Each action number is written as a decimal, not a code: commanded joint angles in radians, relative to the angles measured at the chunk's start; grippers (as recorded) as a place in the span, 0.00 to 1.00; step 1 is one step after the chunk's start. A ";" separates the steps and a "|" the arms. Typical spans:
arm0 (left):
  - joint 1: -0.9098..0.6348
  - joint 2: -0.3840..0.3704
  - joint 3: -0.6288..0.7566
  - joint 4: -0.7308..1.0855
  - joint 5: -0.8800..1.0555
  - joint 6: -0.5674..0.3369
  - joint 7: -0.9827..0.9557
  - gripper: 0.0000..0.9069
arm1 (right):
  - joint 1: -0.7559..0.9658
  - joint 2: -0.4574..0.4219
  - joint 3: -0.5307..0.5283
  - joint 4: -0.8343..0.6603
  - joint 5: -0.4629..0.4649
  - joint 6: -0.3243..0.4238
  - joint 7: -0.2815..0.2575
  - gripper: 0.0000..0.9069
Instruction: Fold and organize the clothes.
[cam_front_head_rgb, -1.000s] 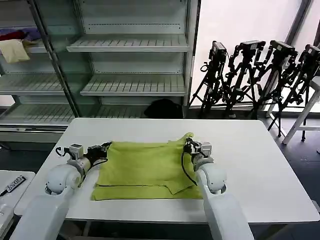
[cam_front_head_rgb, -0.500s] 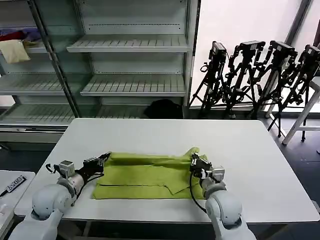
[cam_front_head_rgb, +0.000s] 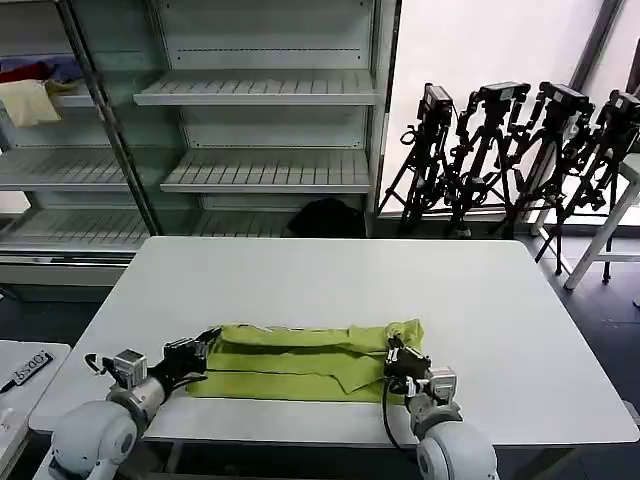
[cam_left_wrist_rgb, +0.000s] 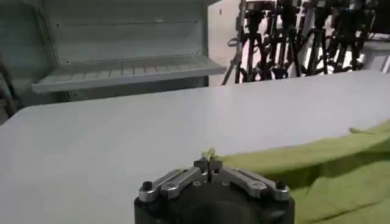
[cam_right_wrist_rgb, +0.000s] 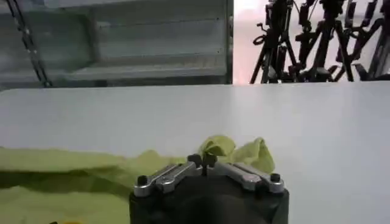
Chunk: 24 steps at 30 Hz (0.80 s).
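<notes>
Lying crosswise along the table's (cam_front_head_rgb: 500, 300) near edge, the T-shirt (cam_front_head_rgb: 300, 360) is pinched by left end effector (cam_front_head_rgb: 203, 350) and right end effector (cam_front_head_rgb: 392, 353).

1. A small tag (cam_front_head_rgb: 27, 368) lay on the low white side surface (cam_front_head_rgb: 20, 395) at the head view's left edge, bearing dark characters too small to read.
2. No other text, brand or number could be read.

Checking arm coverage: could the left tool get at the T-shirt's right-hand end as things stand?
Probably not freely: the left tool is shut on the T-shirt at its own end, and the right tool already grips the other.
</notes>
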 joint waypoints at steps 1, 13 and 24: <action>0.077 0.001 -0.025 -0.057 0.066 -0.005 0.004 0.01 | -0.051 0.002 0.005 0.029 -0.053 0.001 -0.006 0.00; 0.056 -0.033 0.016 -0.029 0.187 -0.021 -0.026 1.00 | -0.070 0.009 -0.026 0.034 -0.185 0.003 -0.009 1.00; 0.085 -0.079 -0.019 -0.089 0.118 -0.064 -0.101 1.00 | -0.088 0.015 0.026 0.068 -0.351 0.039 0.008 1.00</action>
